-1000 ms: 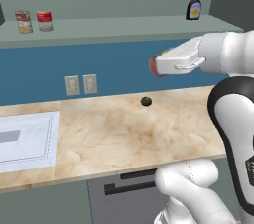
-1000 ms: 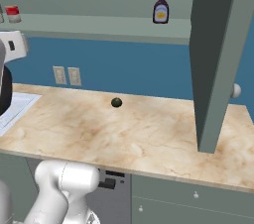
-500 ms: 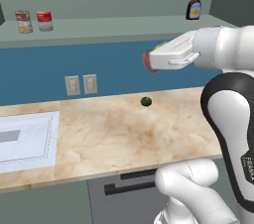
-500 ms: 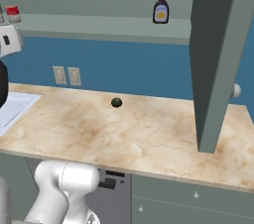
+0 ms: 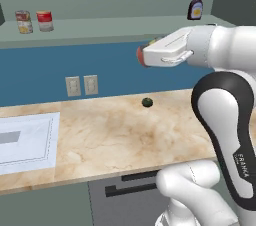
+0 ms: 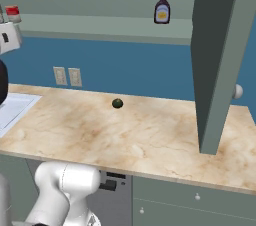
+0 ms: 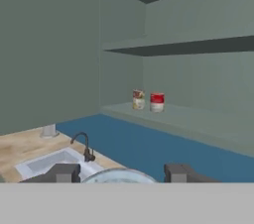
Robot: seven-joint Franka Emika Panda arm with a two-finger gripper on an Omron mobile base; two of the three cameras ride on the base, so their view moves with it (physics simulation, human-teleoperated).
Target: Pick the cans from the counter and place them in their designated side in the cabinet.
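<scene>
Now the hand [image 5: 142, 56] is gripping a red-labelled can [image 5: 141, 56] and swinging leftward, higher than a second ago, toward the cabinet [image 5: 115, 25] ledge's far left, where a red-and-white can [image 5: 44, 20] is already standing; the desk [image 5: 120, 135] is holding only a dark green lump [image 5: 147, 102].

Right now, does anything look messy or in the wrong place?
Nothing is spilled or knocked over. The two cans stand upright on the cabinet ledge, and the sauce bottle stands upright at the other end. The one odd bit is a small dark green lump sitting alone on the counter.
</scene>
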